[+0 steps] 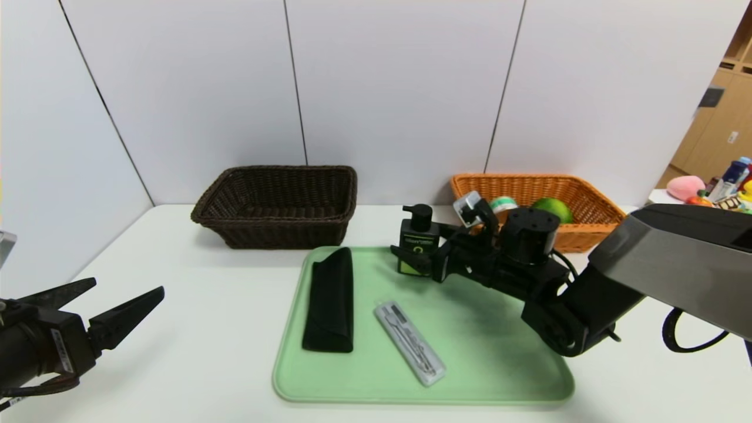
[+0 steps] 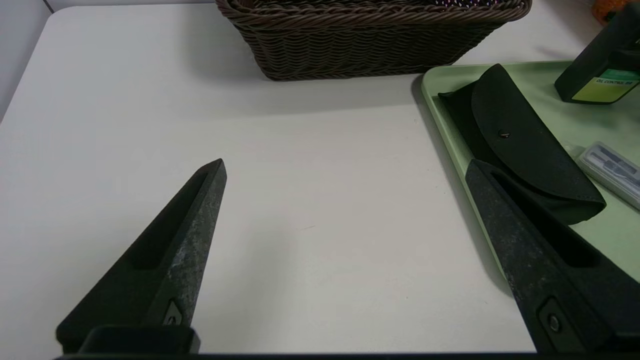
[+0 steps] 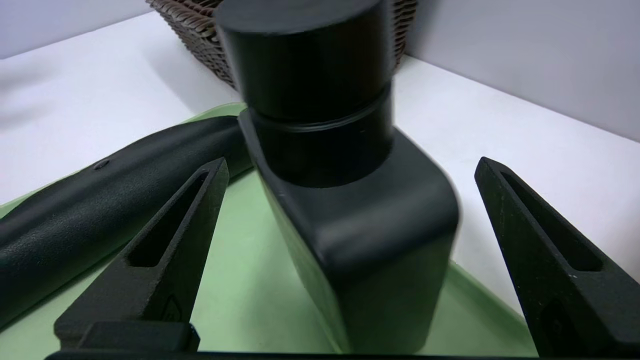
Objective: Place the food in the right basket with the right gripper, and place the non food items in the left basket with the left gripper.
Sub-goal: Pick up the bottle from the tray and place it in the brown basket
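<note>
The lime (image 1: pixel 553 209) and the small tin can (image 1: pixel 503 204) are seen lying inside the orange basket (image 1: pixel 593 226), which stands at the far right of the desk (image 1: pixel 194 329) against the back edge, so the food half of the sorting is judged to be done. The dark brown basket (image 1: pixel 276 205) stands at the back edge left of centre, and nothing can be seen in it. Three non-food items are left on the green tray (image 1: pixel 499 364) near the front edge, a little right of the middle: the pump bottle (image 1: pixel 418 238) stands upright at the tray's far side, the black pouch (image 1: pixel 330 299) lies along its left side, and the clear cutlery case (image 1: pixel 409 342) lies slantwise near its centre. The right gripper (image 3: pixel 350 167) is held at the bottle with its fingers spread wide, one on each side of the body and neither touching it; by the task's rule this item belongs to the other arm. The left gripper (image 2: pixel 345 167) is held low over bare desk near the front left corner, fingers wide apart and empty, well to the left of the tray. The next move is judged to call for the right gripper to be closed on the bottle and to lift it, while the left gripper stays still.
</note>
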Action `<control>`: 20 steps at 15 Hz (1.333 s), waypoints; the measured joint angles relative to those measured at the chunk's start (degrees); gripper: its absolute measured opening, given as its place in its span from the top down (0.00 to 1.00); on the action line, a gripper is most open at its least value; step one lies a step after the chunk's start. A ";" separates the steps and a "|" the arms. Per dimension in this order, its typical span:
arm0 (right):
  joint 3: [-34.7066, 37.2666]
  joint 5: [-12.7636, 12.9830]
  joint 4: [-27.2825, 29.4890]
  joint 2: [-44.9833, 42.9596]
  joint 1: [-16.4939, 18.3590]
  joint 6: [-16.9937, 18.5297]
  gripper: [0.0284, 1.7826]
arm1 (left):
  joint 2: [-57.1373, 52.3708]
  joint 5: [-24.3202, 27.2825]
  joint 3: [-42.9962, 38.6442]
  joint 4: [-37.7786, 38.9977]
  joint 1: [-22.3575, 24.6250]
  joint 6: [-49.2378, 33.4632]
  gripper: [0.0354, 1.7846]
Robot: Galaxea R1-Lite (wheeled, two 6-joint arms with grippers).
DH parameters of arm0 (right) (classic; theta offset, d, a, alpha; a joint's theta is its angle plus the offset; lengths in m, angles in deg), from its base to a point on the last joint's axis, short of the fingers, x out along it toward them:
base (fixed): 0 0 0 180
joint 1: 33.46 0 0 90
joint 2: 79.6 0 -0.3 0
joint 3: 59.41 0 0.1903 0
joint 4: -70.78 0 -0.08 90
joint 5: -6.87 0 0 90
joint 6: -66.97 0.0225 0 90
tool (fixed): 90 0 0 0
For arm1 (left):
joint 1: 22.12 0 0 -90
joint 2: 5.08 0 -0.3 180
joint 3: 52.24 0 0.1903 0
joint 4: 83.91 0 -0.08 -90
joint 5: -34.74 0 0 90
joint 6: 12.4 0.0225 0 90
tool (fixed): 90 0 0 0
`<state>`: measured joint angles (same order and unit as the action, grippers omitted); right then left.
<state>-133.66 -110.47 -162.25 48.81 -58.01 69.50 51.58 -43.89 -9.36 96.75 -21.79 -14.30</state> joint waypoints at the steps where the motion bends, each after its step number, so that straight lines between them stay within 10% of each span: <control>1: -0.27 -0.09 -0.37 0.30 -0.13 0.12 0.05 | 0.00 0.00 0.00 -0.02 -0.02 -0.02 0.06; 10: 0.87 0.24 -0.28 -0.20 -0.56 0.22 0.67 | -0.07 0.00 -0.12 -0.02 -0.02 0.01 0.06; 15: 4.45 0.35 2.95 -9.34 -4.69 0.17 0.67 | -0.11 0.00 -0.26 -0.02 -0.02 0.00 0.06; 20: -11.07 2.61 17.86 -17.09 -9.22 0.34 0.67 | -0.22 -0.07 -0.41 -0.02 0.00 -0.16 0.06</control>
<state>-144.73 -107.86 -144.39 31.72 -67.23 69.84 51.36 -43.96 -9.77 96.73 -21.79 -14.46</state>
